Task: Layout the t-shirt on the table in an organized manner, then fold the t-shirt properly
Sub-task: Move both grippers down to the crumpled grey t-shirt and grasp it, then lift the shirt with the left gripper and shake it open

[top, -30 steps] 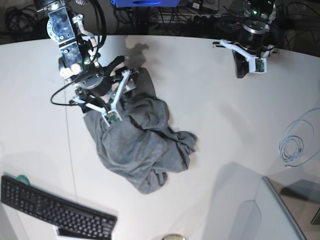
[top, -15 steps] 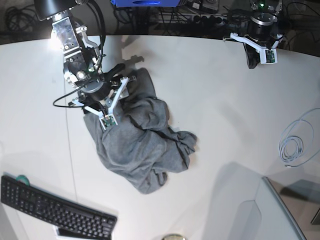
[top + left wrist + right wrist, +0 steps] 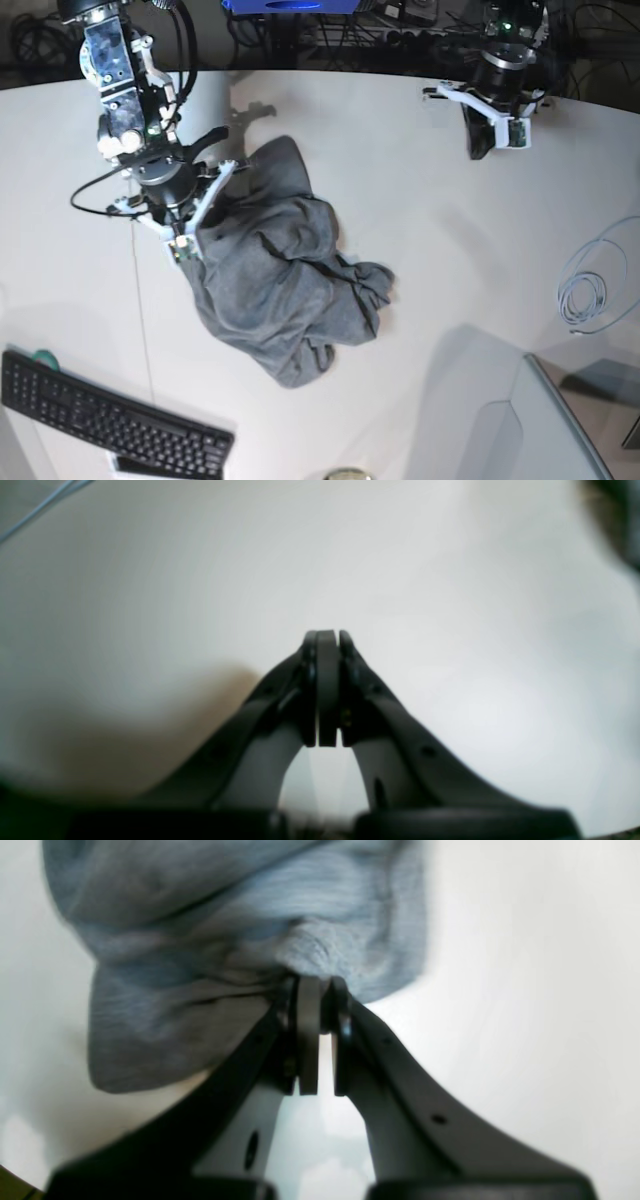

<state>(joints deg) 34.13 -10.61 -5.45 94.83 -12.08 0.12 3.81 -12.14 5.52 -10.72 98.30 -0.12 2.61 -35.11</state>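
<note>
The heather-grey t-shirt (image 3: 280, 285) lies crumpled in a heap on the white table (image 3: 450, 250), left of the middle. My right gripper (image 3: 187, 238) is at the heap's upper left edge. In the right wrist view, this right gripper (image 3: 320, 985) is shut on a bunched fold of the t-shirt (image 3: 225, 940), which spreads away from the fingertips. My left gripper (image 3: 492, 140) hovers near the table's far right edge, well away from the cloth. In the left wrist view, the left gripper (image 3: 327, 636) is shut with nothing in it, over bare table (image 3: 450, 580).
A black keyboard (image 3: 110, 420) lies at the front left, with a small green object (image 3: 42, 357) beside it. A thin dark seam line (image 3: 142, 310) runs down the table. A coiled white cable (image 3: 585, 295) sits at the right edge. A pale grey object (image 3: 520, 430) fills the front right corner.
My right gripper went from wide open to shut on the shirt's upper left edge and shifted left. The left arm swung toward the back edge and came back.
</note>
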